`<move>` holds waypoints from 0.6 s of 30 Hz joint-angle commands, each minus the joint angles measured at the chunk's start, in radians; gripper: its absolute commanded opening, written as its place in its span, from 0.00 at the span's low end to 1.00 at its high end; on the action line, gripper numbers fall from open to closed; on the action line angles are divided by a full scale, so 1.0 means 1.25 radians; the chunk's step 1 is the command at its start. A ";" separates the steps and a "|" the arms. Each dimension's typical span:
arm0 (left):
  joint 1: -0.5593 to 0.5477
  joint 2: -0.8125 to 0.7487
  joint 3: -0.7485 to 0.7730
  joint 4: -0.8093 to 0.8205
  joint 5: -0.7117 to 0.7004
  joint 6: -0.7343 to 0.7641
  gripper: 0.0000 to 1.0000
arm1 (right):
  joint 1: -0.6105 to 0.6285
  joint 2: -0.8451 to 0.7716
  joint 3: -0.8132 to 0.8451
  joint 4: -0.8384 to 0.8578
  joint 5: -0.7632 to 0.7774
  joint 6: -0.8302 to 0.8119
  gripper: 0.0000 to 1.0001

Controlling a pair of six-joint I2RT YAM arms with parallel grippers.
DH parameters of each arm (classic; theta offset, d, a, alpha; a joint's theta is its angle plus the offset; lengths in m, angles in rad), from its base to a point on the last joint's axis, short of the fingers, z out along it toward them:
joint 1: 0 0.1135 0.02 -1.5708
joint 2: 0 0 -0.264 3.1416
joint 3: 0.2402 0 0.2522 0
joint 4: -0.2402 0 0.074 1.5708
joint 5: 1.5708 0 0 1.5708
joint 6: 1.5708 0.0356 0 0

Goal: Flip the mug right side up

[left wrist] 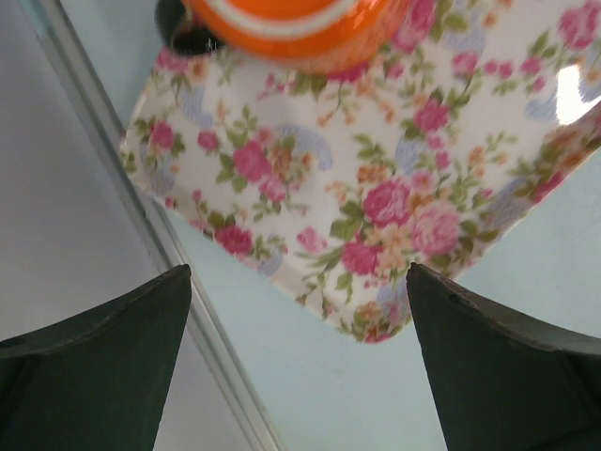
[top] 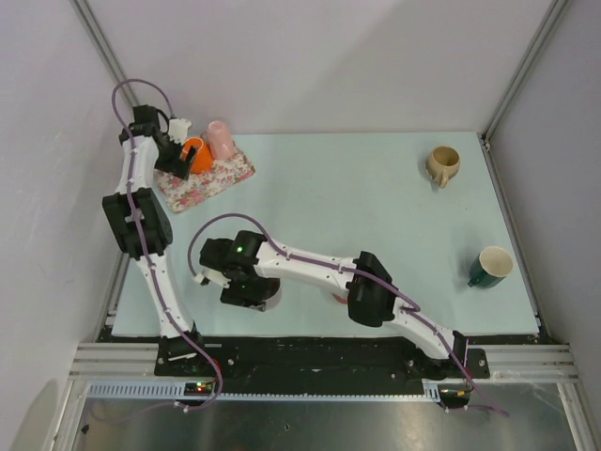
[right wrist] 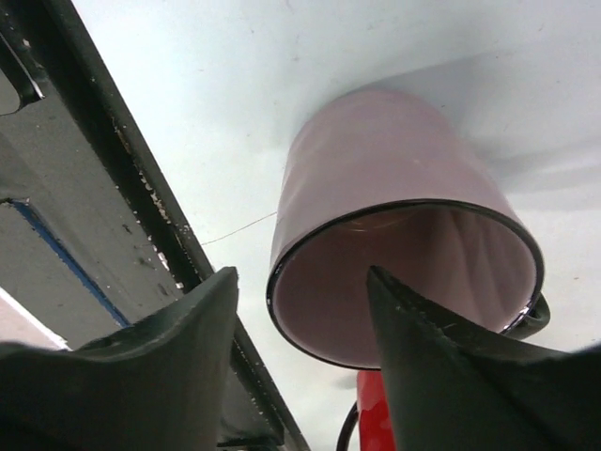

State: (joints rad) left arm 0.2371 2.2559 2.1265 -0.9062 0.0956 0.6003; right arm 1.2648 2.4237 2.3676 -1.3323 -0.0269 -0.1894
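The mug (right wrist: 376, 178) is mauve with a black rim. In the right wrist view it stands upright on the table, its mouth facing the camera. My right gripper (right wrist: 300, 272) is open and straddles the near wall of the mug. One finger (right wrist: 441, 366) is inside the mouth and the other stands outside with a gap to the wall. From above, my right gripper (top: 249, 282) covers most of the mug near the table's front edge. My left gripper (left wrist: 297, 268) hangs open and empty over the corner of the floral tray (left wrist: 376, 216).
An orange mug (top: 195, 155) and an upturned pink mug (top: 220, 139) sit on the floral tray (top: 230, 174) at the back left. A beige mug (top: 442, 164) and a green mug (top: 492, 266) stand at the right. A red object (right wrist: 376, 413) lies just beside the mauve mug.
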 commanded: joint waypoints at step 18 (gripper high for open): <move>-0.036 0.250 0.348 0.274 0.035 -0.413 0.89 | -0.112 -0.357 -0.227 0.208 -0.019 0.161 0.79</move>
State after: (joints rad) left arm 0.2131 2.5198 2.5156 -0.6289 0.1997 0.2214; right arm 1.1496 1.9831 2.0911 -1.0687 -0.0750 -0.0357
